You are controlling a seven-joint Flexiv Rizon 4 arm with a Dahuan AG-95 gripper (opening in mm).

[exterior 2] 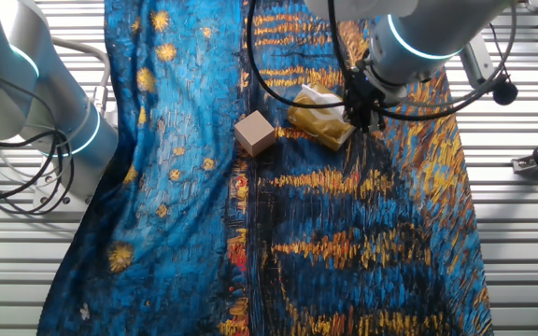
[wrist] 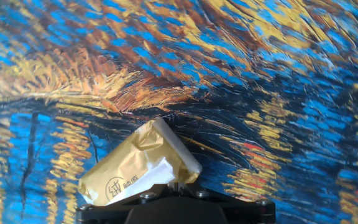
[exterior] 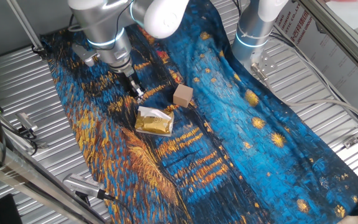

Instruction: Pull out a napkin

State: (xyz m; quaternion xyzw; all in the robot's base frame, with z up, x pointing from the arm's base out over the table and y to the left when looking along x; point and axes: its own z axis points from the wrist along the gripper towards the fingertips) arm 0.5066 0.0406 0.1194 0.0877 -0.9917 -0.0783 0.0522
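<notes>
Item: gripper [exterior: 139,94], two-finger, on the silver arm [exterior: 107,34]; hangs low over the painted blue-and-gold cloth [exterior: 241,137], tips just above the near end of the gold packet [exterior: 153,121]; the jaws are pressed together; the fingers are small and dark in both fixed views, but the hand view shows the black fingers closed at its lower edge. Item: gold packet, crinkly plastic, lying flat on the cloth; in the other fixed view [exterior 2: 321,116] it sits directly beside and partly under the gripper [exterior 2: 361,119]. Item: napkin [wrist: 146,178], white, showing as a pale strip at the packet's opening in the hand view, partly inside the gold packet [wrist: 138,165], just beside the hand's black fingers; it sticks partly out of the packet. Item: tan cube [exterior: 183,95], on the cloth, near the packet but apart from it, to the side away from the gripper. Item: second silver arm base [exterior: 253,31], standing at the cloth's far edge.
</notes>
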